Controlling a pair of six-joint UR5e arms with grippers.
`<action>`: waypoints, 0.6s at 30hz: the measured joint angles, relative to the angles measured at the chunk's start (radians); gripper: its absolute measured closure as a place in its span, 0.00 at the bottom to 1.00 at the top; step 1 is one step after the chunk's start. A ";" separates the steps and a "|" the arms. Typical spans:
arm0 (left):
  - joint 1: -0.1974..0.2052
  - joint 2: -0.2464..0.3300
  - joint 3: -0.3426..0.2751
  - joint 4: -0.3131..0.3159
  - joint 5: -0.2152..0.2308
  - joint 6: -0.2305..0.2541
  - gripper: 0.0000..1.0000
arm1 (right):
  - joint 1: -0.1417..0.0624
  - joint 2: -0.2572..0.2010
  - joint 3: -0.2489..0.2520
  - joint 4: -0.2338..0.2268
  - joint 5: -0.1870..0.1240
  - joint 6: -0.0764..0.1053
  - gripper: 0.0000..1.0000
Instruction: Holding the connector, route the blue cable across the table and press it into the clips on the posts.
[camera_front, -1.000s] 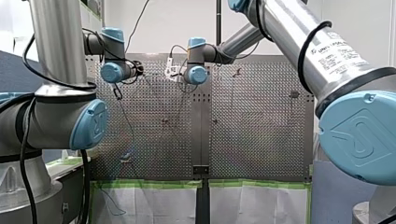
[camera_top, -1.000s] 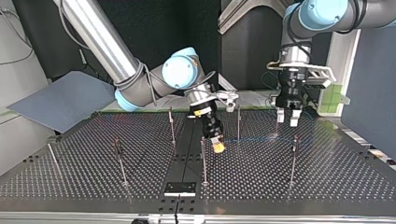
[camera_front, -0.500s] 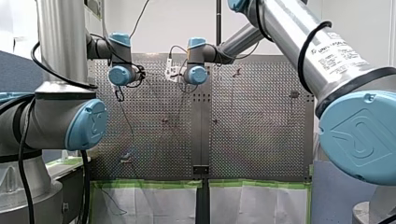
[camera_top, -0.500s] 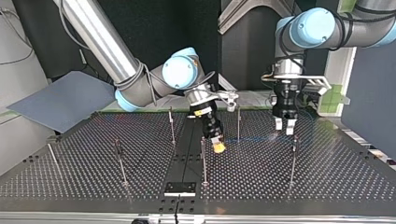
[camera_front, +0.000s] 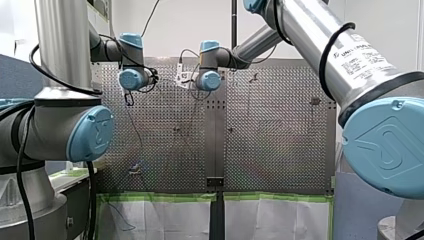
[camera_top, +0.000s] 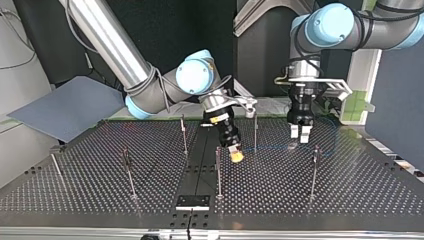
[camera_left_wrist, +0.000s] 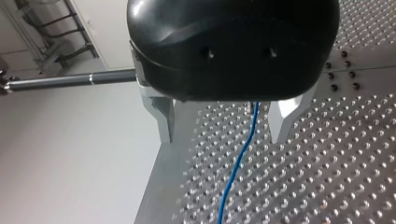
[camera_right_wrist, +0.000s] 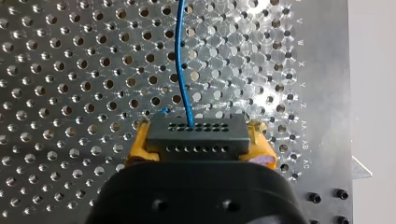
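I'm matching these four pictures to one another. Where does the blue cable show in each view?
Front view: too thin to make out for certain.
Top view: the blue cable is a faint line low over the table, between my right gripper and my left gripper.
Left wrist view: it runs between my left gripper's open fingers.
Right wrist view: it leaves the connector and runs ahead.
Shared landmark: the perforated table.
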 joint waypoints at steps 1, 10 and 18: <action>-0.003 0.000 0.000 0.000 0.000 0.004 0.00 | 0.001 0.000 0.000 0.000 0.000 0.000 1.00; -0.032 -0.025 0.004 0.004 -0.029 0.059 0.00 | 0.002 0.001 0.000 0.002 0.000 -0.002 1.00; -0.052 -0.067 0.039 0.002 -0.052 0.099 0.00 | 0.001 0.002 0.000 0.000 0.002 -0.002 1.00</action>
